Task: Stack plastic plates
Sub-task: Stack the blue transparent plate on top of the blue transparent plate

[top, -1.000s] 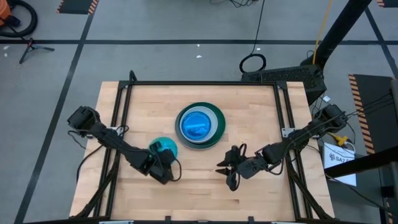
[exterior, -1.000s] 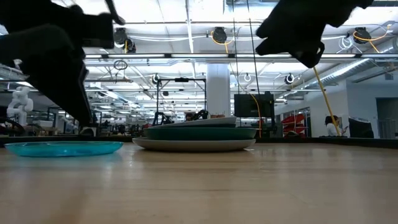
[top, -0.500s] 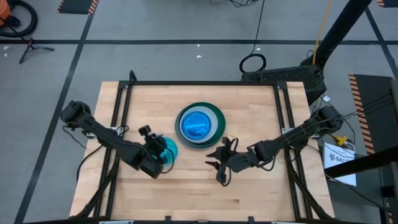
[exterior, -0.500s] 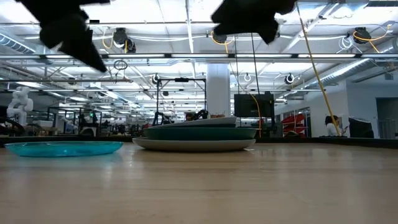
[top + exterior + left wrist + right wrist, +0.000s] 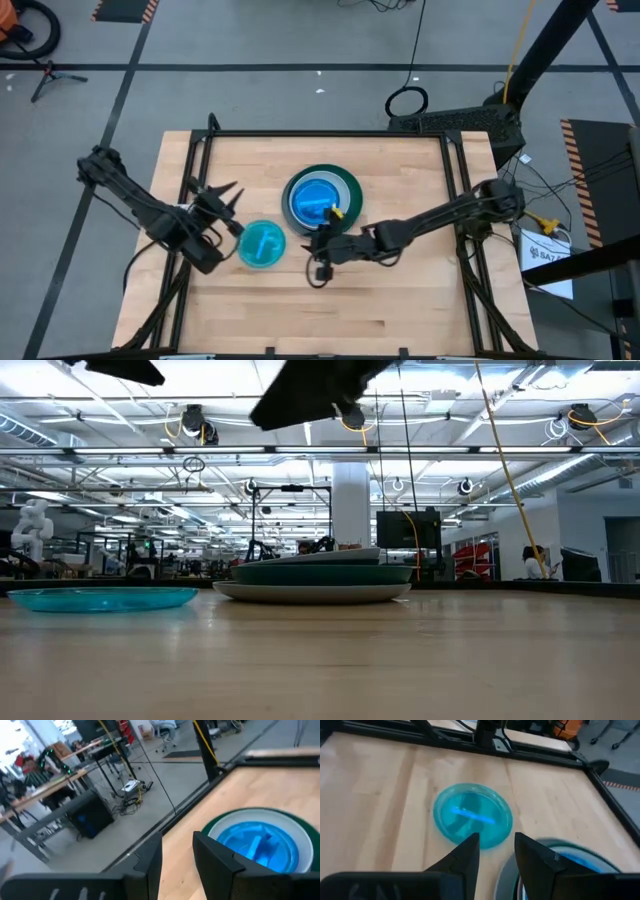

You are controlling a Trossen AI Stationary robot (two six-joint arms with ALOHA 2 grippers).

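Note:
A stack of plastic plates (image 5: 322, 201) sits mid-table, bright blue on top, with dark green and grey rims (image 5: 300, 822) below it. One small bright blue plate (image 5: 262, 244) lies flat on the wood to the stack's near left (image 5: 472, 819). My left gripper (image 5: 224, 198) hangs open in the air left of both, pointing toward the stack (image 5: 177, 857). My right gripper (image 5: 316, 250) hovers open between the lone plate and the stack's near edge, pointing toward the lone plate (image 5: 496, 851). Both show in the low view only as dark shapes at the top.
A black frame (image 5: 330, 134) borders the table's far, left and right sides. Bare wood (image 5: 330, 310) spreads along the near edge. The right arm (image 5: 440, 215) reaches across from the right, just near of the stack.
My left gripper has risen from beside the lone blue plate and drawn back toward the table's left and far edges, tipping up from steeply down to nearly level. My right gripper has travelled toward the table's left, closer to the lone plate, rolling as it went. The plates have stayed put.

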